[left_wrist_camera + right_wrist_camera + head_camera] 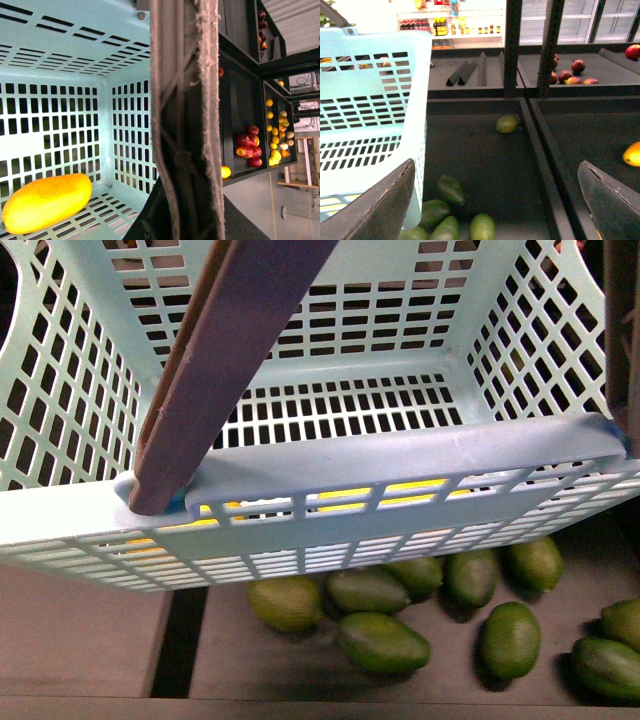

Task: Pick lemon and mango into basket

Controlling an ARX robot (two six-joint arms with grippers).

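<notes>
The pale teal basket (420,455) hangs close in front of me, and my left gripper (185,210) is shut on its brown handle (182,100). A long yellow-orange mango (47,202) lies on the basket's slotted floor; yellow shows through the near wall's slots (400,490). My right gripper (497,205) is open beside the basket (370,125), above a dark shelf bin, with nothing between its fingers (385,210). A yellow fruit (632,154) lies in the neighbouring bin, cut off by the picture's edge. I cannot tell whether it is the lemon.
Several green mangoes (385,640) lie on the dark shelf under the basket, and one more green fruit (507,124) sits further back. A raised divider (540,165) splits the bins. Red fruits (570,72) and upright black posts (547,45) stand behind.
</notes>
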